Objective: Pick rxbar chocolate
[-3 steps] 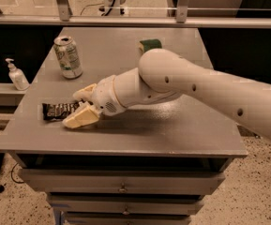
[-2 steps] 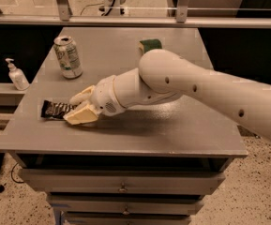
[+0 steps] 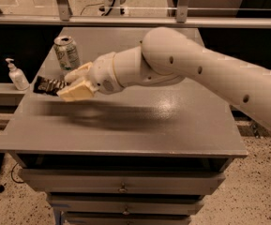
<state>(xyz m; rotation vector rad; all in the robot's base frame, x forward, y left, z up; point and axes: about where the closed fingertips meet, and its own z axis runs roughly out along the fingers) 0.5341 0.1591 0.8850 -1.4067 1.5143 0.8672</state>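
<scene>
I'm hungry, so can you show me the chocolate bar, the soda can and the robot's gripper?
gripper [image 3: 65, 86]: camera view, between its fingertips, over the table's [image 3: 172, 125] left side.
rxbar chocolate [image 3: 46, 85]: camera view, middle of the dark wrapper sticking out of the gripper.
soda can [image 3: 67, 54]: camera view, its green-white side.

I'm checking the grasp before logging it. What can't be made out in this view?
- rxbar chocolate: its right end is hidden inside the claw that grips it at the table's left side; the lettering is blurred.
- soda can: the label is too blurred to read, and the claw covers its base.
- table: the far middle is hidden behind the arm.
- arm: cut off by the right edge.
</scene>
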